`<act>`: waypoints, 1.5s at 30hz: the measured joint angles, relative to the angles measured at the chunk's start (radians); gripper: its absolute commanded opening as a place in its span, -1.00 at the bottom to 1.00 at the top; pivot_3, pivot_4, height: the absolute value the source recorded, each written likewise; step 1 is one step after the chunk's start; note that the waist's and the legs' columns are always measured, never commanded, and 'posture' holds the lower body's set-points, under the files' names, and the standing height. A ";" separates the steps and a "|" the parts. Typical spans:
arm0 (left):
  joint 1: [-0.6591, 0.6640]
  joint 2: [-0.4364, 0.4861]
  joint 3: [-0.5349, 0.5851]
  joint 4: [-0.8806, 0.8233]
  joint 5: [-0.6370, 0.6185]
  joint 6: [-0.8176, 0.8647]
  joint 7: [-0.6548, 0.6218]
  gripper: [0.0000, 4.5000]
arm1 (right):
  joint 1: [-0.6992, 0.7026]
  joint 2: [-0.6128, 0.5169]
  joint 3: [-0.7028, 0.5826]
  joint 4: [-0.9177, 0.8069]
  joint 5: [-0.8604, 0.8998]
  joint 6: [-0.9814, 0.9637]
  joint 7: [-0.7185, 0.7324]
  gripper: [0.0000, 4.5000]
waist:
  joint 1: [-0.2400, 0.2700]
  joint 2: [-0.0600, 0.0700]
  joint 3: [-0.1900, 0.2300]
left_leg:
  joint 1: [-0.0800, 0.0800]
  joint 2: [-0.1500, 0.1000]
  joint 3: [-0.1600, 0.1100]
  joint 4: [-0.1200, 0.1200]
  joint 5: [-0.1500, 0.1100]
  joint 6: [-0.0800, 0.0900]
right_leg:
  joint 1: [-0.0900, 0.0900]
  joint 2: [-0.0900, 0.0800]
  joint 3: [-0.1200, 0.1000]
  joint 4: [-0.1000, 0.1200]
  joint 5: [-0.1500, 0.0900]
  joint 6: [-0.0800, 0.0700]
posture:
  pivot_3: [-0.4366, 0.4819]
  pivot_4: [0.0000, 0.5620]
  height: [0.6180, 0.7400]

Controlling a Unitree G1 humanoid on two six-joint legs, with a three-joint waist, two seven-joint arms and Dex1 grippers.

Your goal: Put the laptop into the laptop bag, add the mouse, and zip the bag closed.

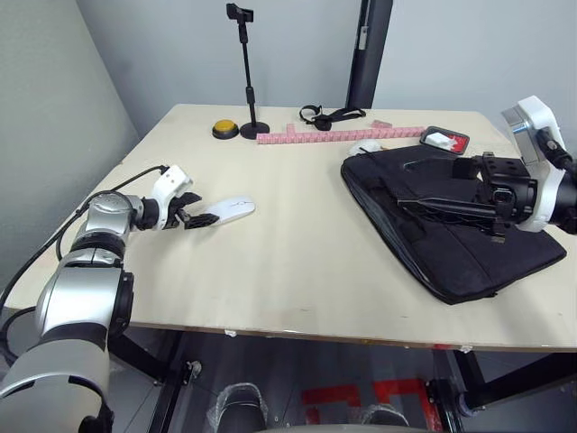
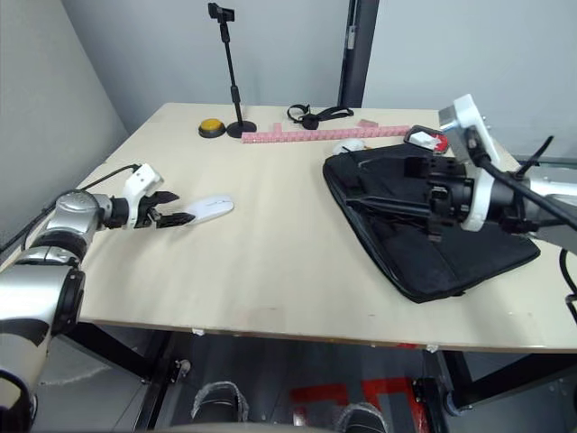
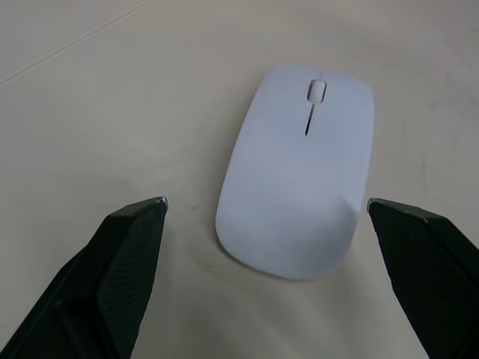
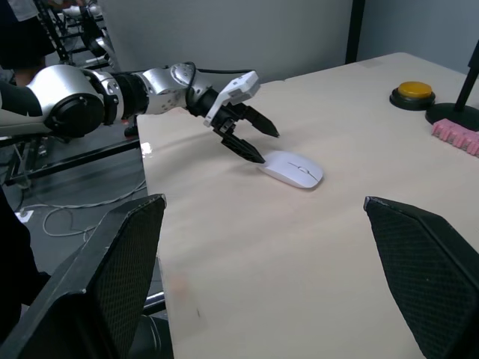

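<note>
White smooth oval mouse [image 3: 297,183] | left pincer [image 3: 269,224] spread; black fabric laptop bag [image 1: 442,216]

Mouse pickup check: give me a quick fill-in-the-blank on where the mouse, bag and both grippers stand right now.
1. The left gripper is ____, with its fingers at the near end of the mouse.
2. The mouse lies flat on the ____, not in the laptop bag.
3. The right gripper hangs over the ____.
4. The yellow button sits beside the base of the black ____.

Missing words: open; table; laptop bag; stand
</note>
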 measured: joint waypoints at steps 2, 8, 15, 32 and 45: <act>0.000 -0.014 0.000 0.006 0.010 0.000 0.007 1.00 | 0.000 -0.014 0.000 -0.009 0.024 0.001 -0.026 0.98 | 0.001 0.000 0.000 | 0.000 0.000 0.000 0.000 0.000 0.000 | 0.000 0.000 0.000 0.000 0.000 0.000 | -0.05 -0.47 1.00; 0.000 -0.052 0.000 0.018 0.030 0.015 0.040 1.00 | 0.001 -0.045 0.000 -0.012 0.083 0.001 -0.085 0.98 | 0.003 0.000 0.000 | 0.000 0.000 0.000 0.000 0.000 -0.001 | 0.000 0.000 0.000 -0.001 0.000 0.000 | -0.05 -0.47 1.00; 0.000 -0.077 0.005 0.025 0.041 0.056 0.089 1.00 | 0.000 -0.086 -0.016 -0.012 0.131 0.000 -0.123 0.98 | 0.003 0.000 0.000 | 0.000 0.000 0.000 0.000 0.000 -0.001 | 0.000 0.000 0.000 -0.001 0.000 0.000 | -0.05 -0.47 1.00; -0.002 -0.113 0.054 0.029 0.036 0.088 0.091 0.24 | -0.007 -0.090 -0.005 -0.010 0.129 -0.040 -0.137 1.00 | 0.007 0.000 0.000 | 0.000 0.000 0.000 -0.001 -0.001 -0.001 | 0.001 0.000 0.000 -0.003 0.000 0.000 | -0.05 -0.47 1.00; 0.037 -0.046 0.004 -0.036 0.034 -0.026 -0.285 0.24 | 0.012 -0.054 0.030 0.015 0.034 -0.081 -0.070 1.00 | 0.004 0.000 0.000 | 0.000 0.000 0.000 -0.004 -0.004 -0.006 | 0.001 0.000 -0.001 -0.004 0.000 0.000 | -0.05 -0.47 1.00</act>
